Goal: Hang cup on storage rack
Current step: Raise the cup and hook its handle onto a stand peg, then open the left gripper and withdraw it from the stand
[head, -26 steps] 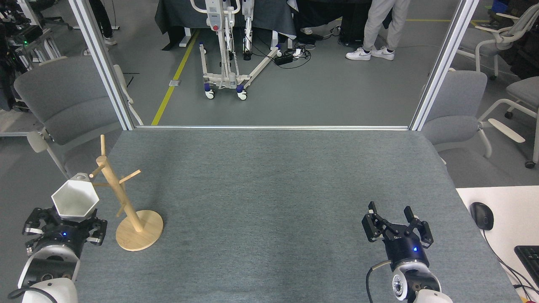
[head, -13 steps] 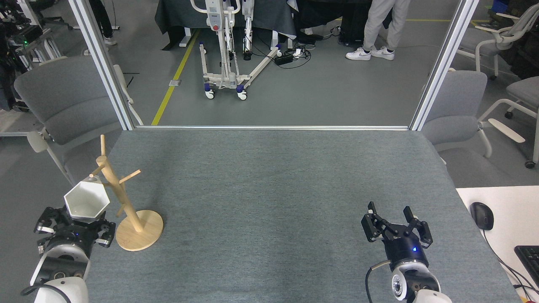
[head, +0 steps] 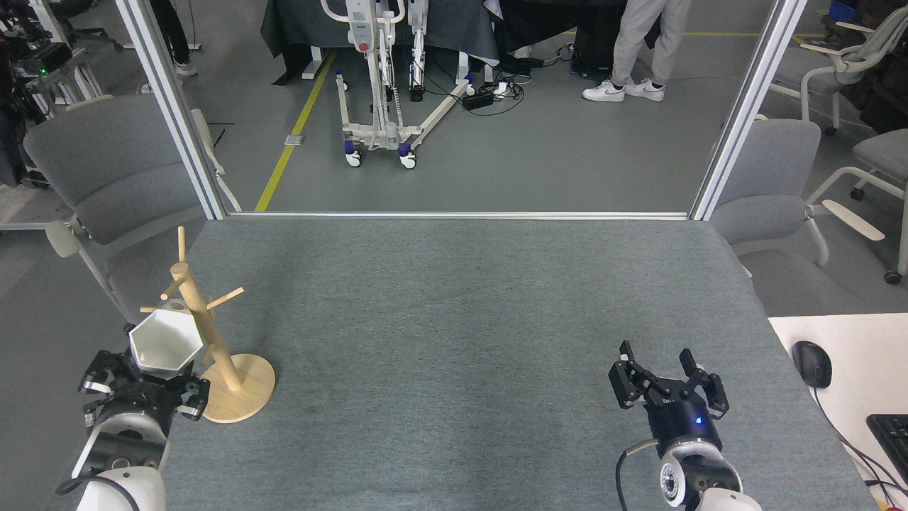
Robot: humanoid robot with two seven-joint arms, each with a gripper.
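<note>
One end effector [head: 145, 387] holds the cup [head: 167, 342] against the storage rack [head: 213, 348].

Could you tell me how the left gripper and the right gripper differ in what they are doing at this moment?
The left gripper is shut on the white cup, while the right gripper is open and holds nothing. The left gripper sits beside the storage rack, with the cup against its pegs; the right gripper hovers over bare table far from the rack. Both are black, with a blue light at the wrist.
</note>
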